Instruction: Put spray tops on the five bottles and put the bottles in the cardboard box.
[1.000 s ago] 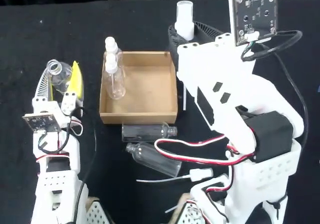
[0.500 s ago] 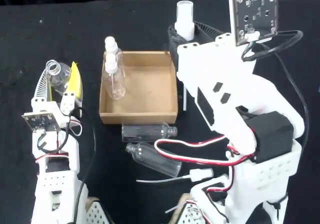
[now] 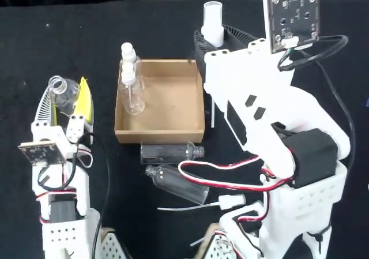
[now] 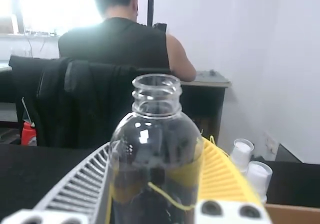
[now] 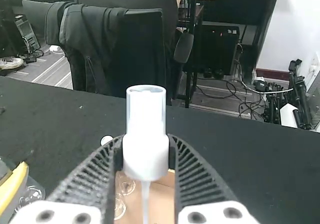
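Left gripper (image 3: 68, 93) grips open bottle (image 4: 156, 154), upright, left of box (image 3: 160, 136); right gripper (image 5: 145, 156) grips spray top (image 3: 212, 21), tube down, beyond box's far-right corner, well apart from bottle

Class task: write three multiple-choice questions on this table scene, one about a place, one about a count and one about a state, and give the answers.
1. Where are the two loose bottles without tops?
A) inside the cardboard box
B) lying on the table, along the box's side nearest the arms' bases
C) standing behind the box

2. How many bottles with white tops are in the box?
A) two
B) four
C) none

3. What state is the bottle in the left gripper in?
A) fitted with a white top
B) lying flat on the table
C) neck open, no top on it

Answers:
1 B: both lie on their sides on the black surface, outside the box.
2 A: two white tops show along the box's left wall.
3 C: the left wrist view shows its bare open neck.
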